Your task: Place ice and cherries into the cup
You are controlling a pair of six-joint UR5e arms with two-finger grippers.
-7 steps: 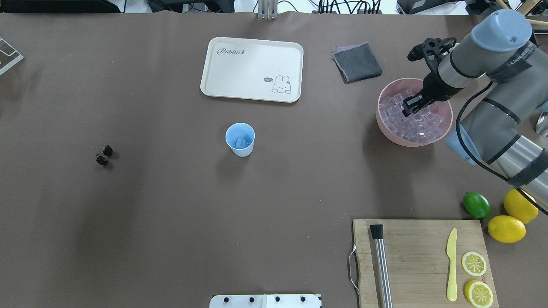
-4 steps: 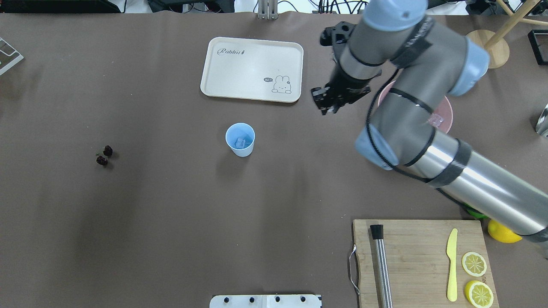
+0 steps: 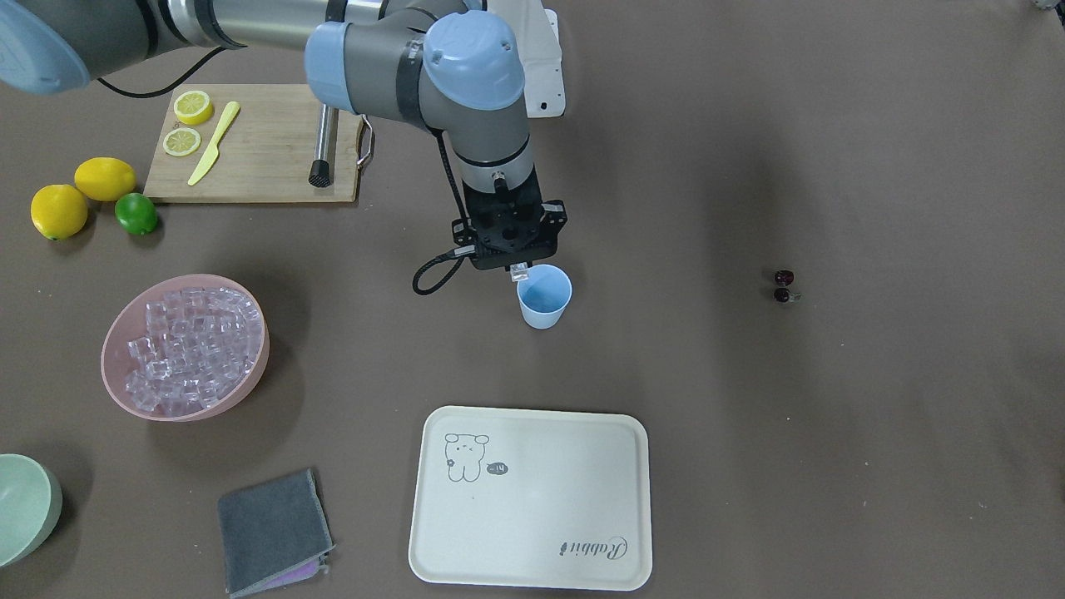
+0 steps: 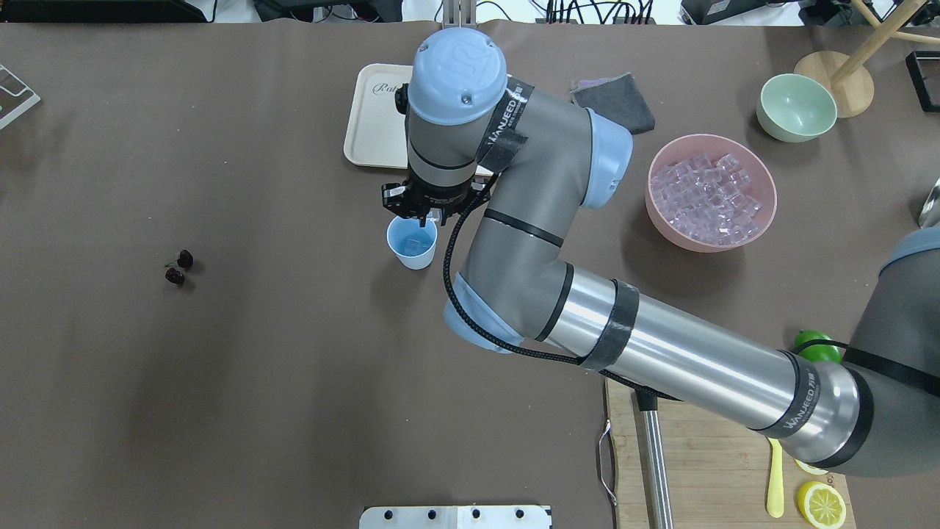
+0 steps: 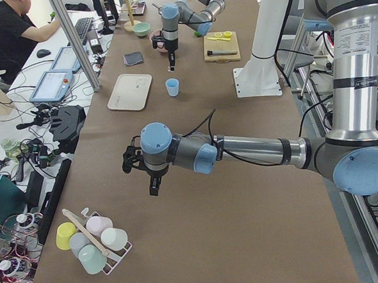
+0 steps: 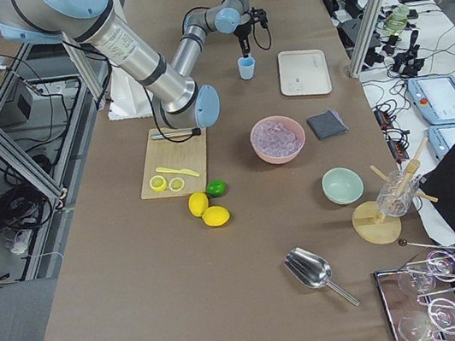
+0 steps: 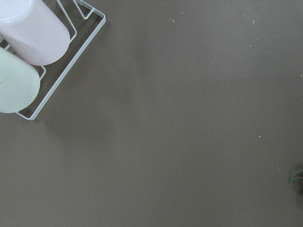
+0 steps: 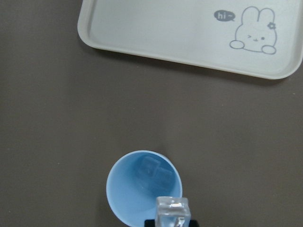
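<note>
The light blue cup [image 4: 413, 248] stands mid-table, with ice cubes [image 8: 151, 169] in its bottom. My right gripper [image 3: 517, 269] hangs just above the cup's rim, on its robot side. It is shut on one clear ice cube [image 8: 173, 211]. The cherries [image 4: 179, 267], a dark joined pair, lie on the table far to the cup's left in the overhead view. A pink bowl [image 4: 651, 197] full of ice cubes [image 4: 709, 195] sits on the right. My left gripper [image 5: 152, 185] shows only in the exterior left view, above bare table; I cannot tell if it is open or shut.
A cream rabbit tray [image 4: 367, 117] lies just beyond the cup. A grey cloth [image 4: 620, 99] and a pale green bowl [image 4: 797, 106] are at the back right. The cutting board [image 3: 258, 158], a lime [image 3: 136, 213] and lemons [image 3: 58, 210] sit near the robot's right. A cup rack [image 7: 28, 42] is beyond my left wrist, to its left.
My right arm has swung left from the pink bowl, past the tray's right edge, to above the cup, carrying an ice cube. The cup and cherries have not moved.
</note>
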